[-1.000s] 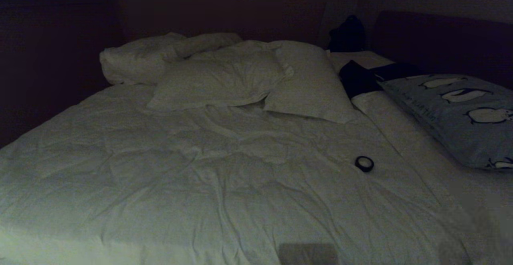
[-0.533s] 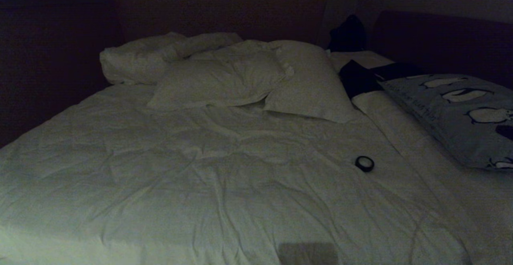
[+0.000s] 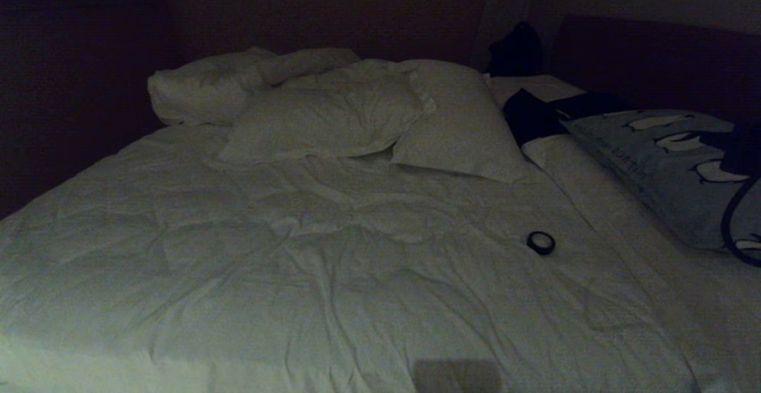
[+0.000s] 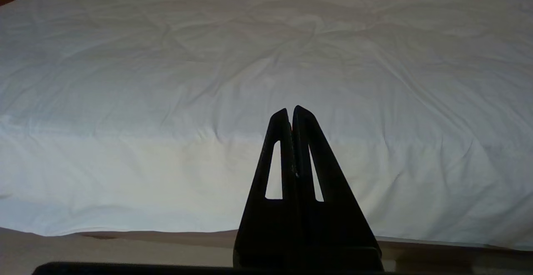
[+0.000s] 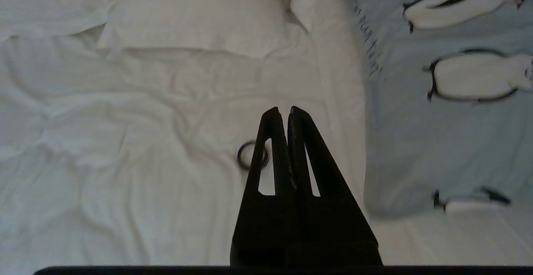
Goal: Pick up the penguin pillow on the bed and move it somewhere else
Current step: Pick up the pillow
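The right gripper (image 5: 282,110) is held above the bed (image 3: 297,274) with its fingers pressed together and nothing between them, just beside the penguin pillow (image 5: 449,100). That pillow is laid along the bed's right side, with a small dark ring (image 3: 540,242) near it on the duvet. The left gripper (image 4: 290,110) is likewise closed, empty, and kept low by the bed's near edge.

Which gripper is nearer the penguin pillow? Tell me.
Right. The right gripper is shut, above the duvet beside the penguin pillow, not touching it. The left gripper, shut, hangs at the bed's near edge, pillow out of its view.
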### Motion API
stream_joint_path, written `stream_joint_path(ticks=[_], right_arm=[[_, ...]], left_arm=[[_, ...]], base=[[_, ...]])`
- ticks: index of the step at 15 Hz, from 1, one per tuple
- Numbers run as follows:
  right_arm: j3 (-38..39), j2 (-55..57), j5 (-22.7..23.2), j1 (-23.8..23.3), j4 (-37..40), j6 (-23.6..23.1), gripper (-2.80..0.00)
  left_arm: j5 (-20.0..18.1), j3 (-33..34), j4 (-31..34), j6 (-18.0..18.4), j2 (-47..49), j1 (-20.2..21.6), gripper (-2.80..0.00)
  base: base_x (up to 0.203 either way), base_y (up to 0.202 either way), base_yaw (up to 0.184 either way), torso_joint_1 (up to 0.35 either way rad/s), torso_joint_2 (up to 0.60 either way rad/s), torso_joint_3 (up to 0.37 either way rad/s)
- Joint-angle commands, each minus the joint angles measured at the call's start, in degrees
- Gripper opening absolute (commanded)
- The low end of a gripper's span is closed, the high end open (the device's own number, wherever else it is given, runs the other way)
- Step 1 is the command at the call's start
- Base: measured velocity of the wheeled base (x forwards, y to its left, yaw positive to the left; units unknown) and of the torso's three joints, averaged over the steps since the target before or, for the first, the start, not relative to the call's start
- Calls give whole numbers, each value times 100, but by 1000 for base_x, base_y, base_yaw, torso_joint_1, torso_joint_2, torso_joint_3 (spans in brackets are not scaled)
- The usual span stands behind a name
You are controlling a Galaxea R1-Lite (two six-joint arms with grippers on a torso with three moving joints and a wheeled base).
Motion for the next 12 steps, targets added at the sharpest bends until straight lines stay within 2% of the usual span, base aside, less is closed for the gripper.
stream_joint_path(ticks=[1,6,9,12], right_arm=[[-294,552,13,-131,-73,-4,-280],[-555,1458,-12,-555,-1033,-46,-280],[-996,2077,-10,-973,-1298,-67,-280],[-1249,2569,-2,-1198,-1634,-96,-280]], left_arm=[[2,9,2,-6,-2,0,-280],[2,9,2,-6,-2,0,-280],[2,9,2,3,-2,-9,-280],[2,9,2,-6,-2,0,-280]], base=[[0,0,0,0,0,0],[0,0,0,0,0,0],[0,0,0,0,0,0],[0,0,0,0,0,0]])
